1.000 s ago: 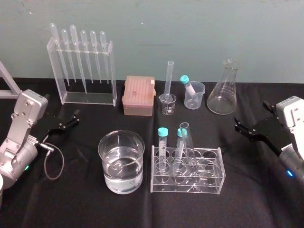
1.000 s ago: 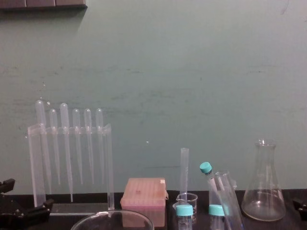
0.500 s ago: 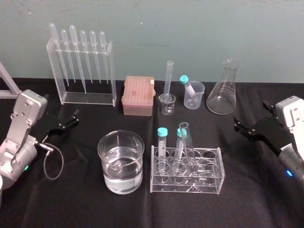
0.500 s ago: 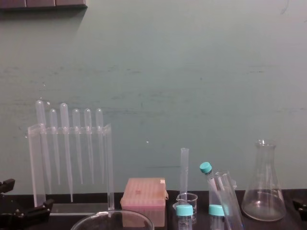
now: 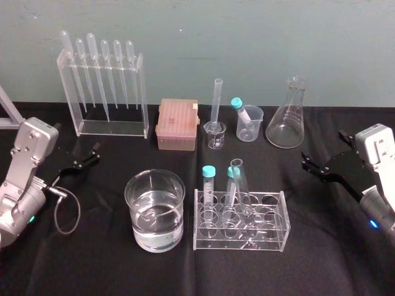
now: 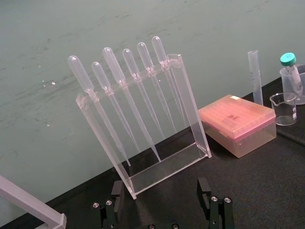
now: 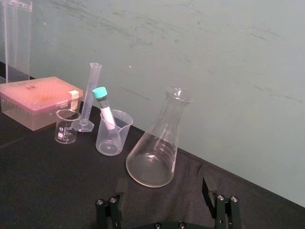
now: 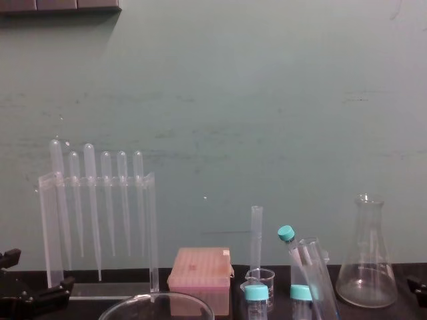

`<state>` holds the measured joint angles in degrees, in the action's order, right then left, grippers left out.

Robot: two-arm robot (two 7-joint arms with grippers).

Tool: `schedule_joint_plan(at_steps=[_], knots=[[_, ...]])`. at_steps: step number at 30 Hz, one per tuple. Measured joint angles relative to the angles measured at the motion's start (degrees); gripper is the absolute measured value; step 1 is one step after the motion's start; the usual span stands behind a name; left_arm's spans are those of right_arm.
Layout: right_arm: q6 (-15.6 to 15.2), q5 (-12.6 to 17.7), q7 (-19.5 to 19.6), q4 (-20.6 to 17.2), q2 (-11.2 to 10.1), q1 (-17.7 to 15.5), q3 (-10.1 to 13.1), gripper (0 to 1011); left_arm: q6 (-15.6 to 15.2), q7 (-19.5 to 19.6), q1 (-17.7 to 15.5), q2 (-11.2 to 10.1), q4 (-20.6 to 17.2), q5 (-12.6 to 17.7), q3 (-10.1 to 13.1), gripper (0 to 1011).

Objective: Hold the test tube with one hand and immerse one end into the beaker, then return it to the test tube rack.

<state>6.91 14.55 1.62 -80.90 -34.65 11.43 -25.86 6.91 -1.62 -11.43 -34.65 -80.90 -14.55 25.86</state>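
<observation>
While I watch remotely, both arms rest apart:
Test tube [image 5: 239, 182]: leaning in the rack [image 5: 274, 237] (uncapped, beside blue-capped tubes [image 5: 210, 171]).
Beaker [image 5: 131, 213]: part-filled, just left of rack.
Left end effector [image 5: 85, 159]: fingers apart, empty, left side of the counter [image 5: 92, 259].
Right end effector [image 5: 323, 151]: likewise, right side.

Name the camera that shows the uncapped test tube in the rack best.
The head view: the test tube shows whole, leaning in the test tube rack. The chest view catches its upper part at the lower edge. The wrist views face the pipette stand and the conical flask instead.
</observation>
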Motion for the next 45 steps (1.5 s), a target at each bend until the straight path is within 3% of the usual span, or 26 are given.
schedule_joint_plan(at_steps=[8, 13, 21, 28, 35, 45], knots=[[-0.03, 0.00, -0.01, 0.00, 0.02, 0.00, 0.06, 1004, 0.00, 0.00, 0.00, 0.00, 0.00, 0.00, 0.00, 1000], [-0.01, -0.01, 1.33, -0.13, 0.53, -0.44, 2.49, 1004, 0.00, 0.00, 0.00, 0.00, 0.00, 0.00, 0.00, 1000], [3.11, 2.35, 1.06, -2.56, 1.45, 0.04, 6.85, 1004, 0.00, 0.00, 0.00, 0.00, 0.00, 0.00, 0.00, 1000], [4.10, 7.18, -5.40, -4.88, 3.04, 2.68, 8.15, 1004, 0.00, 0.00, 0.00, 0.00, 0.00, 0.00, 0.00, 1000], [3.16, 12.09, -14.68, -7.54, 5.01, 4.34, 6.54, 1004, 0.00, 0.00, 0.00, 0.00, 0.00, 0.01, 0.00, 1000], [2.13, 13.97, -21.63, -11.08, 5.97, 2.76, 4.66, 1004, 0.00, 0.00, 0.00, 0.00, 0.00, 0.01, 0.00, 1000]])
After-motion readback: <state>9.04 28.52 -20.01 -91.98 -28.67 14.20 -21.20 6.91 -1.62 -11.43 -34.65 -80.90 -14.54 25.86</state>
